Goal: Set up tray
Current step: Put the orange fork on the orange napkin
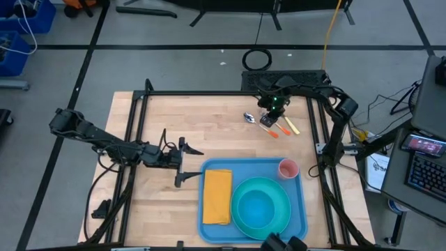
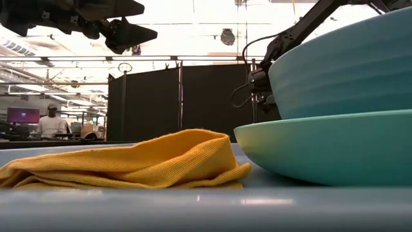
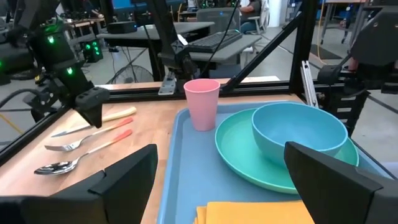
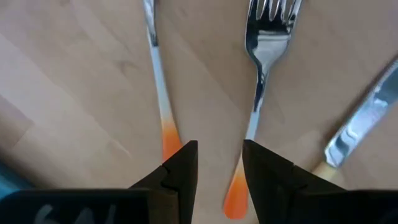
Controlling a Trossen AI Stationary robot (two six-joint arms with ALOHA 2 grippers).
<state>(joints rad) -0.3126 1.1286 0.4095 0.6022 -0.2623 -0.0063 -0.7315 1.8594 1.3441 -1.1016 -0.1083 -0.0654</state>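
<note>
Right pincer [image 4: 219,163], fingers slightly apart, poised directly over the cutlery on the worktop [image 1: 209,125], straddling the gap between spoon [image 4: 157,81] and fork [image 4: 261,68] handles, which run lengthwise away from it; blue tray [image 1: 296,209] well apart, nearer the left pincer [image 1: 182,162], open.

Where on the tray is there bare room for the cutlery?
Tray: a bare strip on its far side between napkin and pink cup. The plate with bowl crowds the rest. Right gripper hangs over the fork; left gripper waits beside the tray.
</note>
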